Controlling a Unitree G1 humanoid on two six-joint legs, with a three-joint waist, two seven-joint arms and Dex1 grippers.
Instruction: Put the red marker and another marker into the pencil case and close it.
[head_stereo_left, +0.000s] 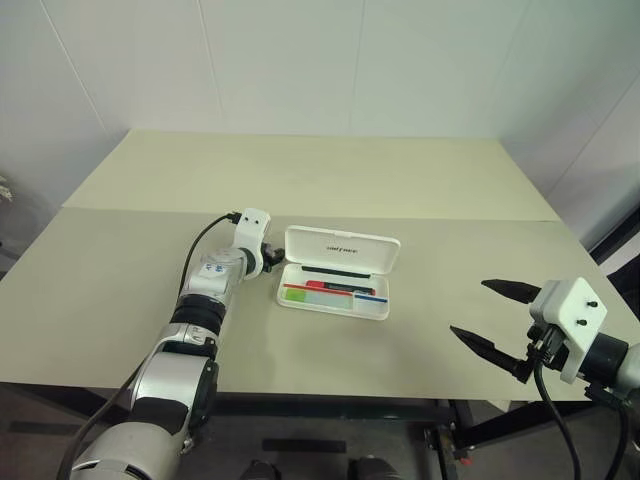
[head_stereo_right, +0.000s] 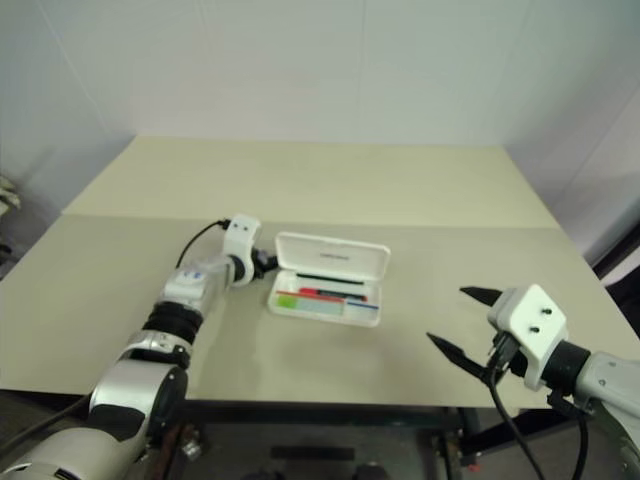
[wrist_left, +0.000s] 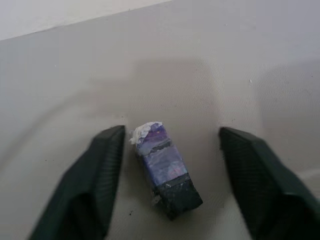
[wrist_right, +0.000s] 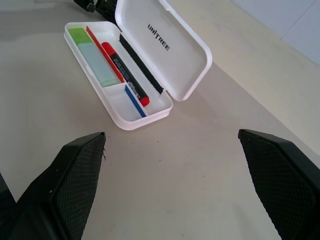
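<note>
A flat white hard-plastic pencil case (head_stereo_left: 336, 285), rectangular with rounded corners, was seen open near the middle of a matte beige table (head_stereo_left: 330, 180), its hinged lid (wrist_right: 167, 47) raised and marked with small dark lettering. In the shallow tray, the red marker (wrist_right: 125, 72), a short thick cylinder with a black section, was laid lengthwise alongside a thin red stripe and a blue stripe. A light-green piece (wrist_right: 79, 35) and a pale translucent block (wrist_right: 97, 62) were set in the neighbouring compartment; whether the green piece was the second marker could not be told.

The left gripper (head_stereo_left: 268, 255) was held low just beside the case's left end. In the left wrist view its two black ribbed fingers (wrist_left: 95, 175) were spread apart, untouching, on either side of a small stubby purple-and-black object (wrist_left: 165, 172) with a whitish frayed tip, lying on the table.

The right gripper (head_stereo_left: 495, 318) was poised well apart from the case, its tapered textured fingers (wrist_right: 75, 175) set wide and empty.
</note>
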